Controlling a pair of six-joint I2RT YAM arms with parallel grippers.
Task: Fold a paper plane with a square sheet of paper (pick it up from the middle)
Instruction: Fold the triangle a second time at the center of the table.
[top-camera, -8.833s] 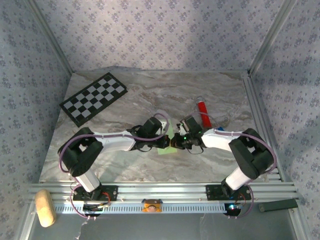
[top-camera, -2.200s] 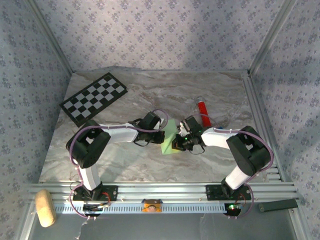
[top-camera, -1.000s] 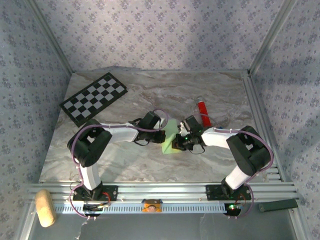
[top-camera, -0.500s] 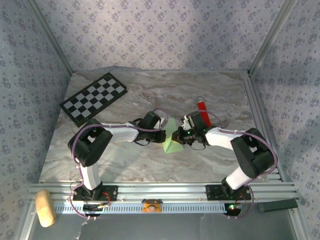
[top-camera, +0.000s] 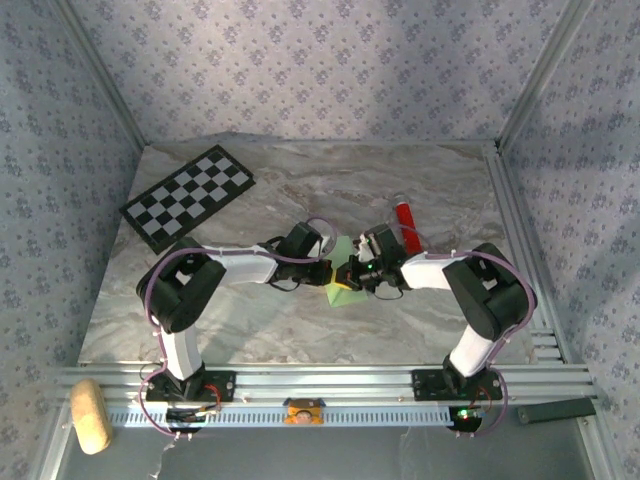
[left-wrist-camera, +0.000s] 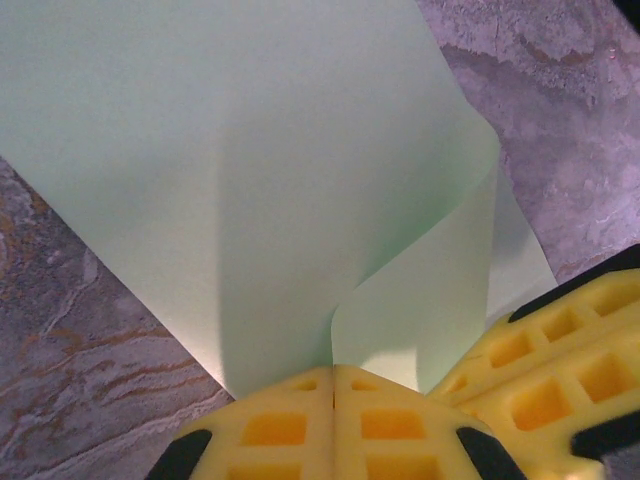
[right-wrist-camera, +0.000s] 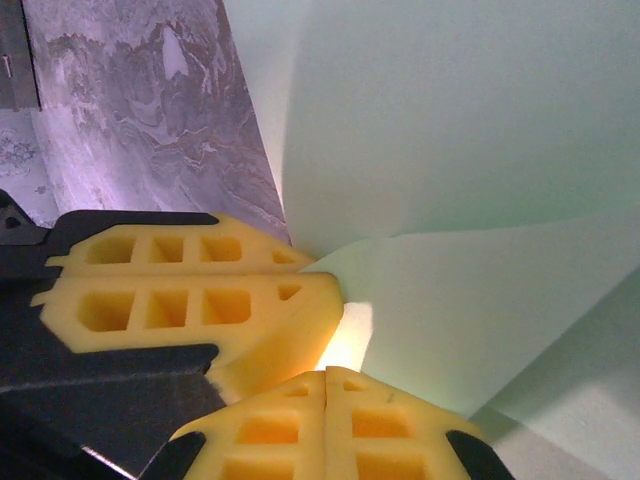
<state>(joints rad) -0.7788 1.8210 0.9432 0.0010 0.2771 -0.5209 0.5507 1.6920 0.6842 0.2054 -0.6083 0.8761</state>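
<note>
My left gripper (left-wrist-camera: 333, 392) is pressed fully together at the bottom middle of the left wrist view. The square sheet of paper (left-wrist-camera: 250, 180) rises out of the seam between its pads, so I judge it pinched there. My right gripper (right-wrist-camera: 326, 395) is likewise closed tight at the bottom of the right wrist view. A curled flap of the same sheet runs into its tips, and it appears to grip it too.

The 2 grippers sit just beside each other at the centre of the top view, low over the marbled counter (top-camera: 250, 320). From them the sheet fans toward the upper part of both wrist views, with 1 flap bowed in a soft curve, not a sharp fold.

I judge the paper very light and limp, easy to crumple or tear, and smooth enough to slide out of the pads. The best hold is near an edge or along the crease, with only a gentle pull. The red tube (top-camera: 407, 217) lies apart, toward the upper right.
</note>
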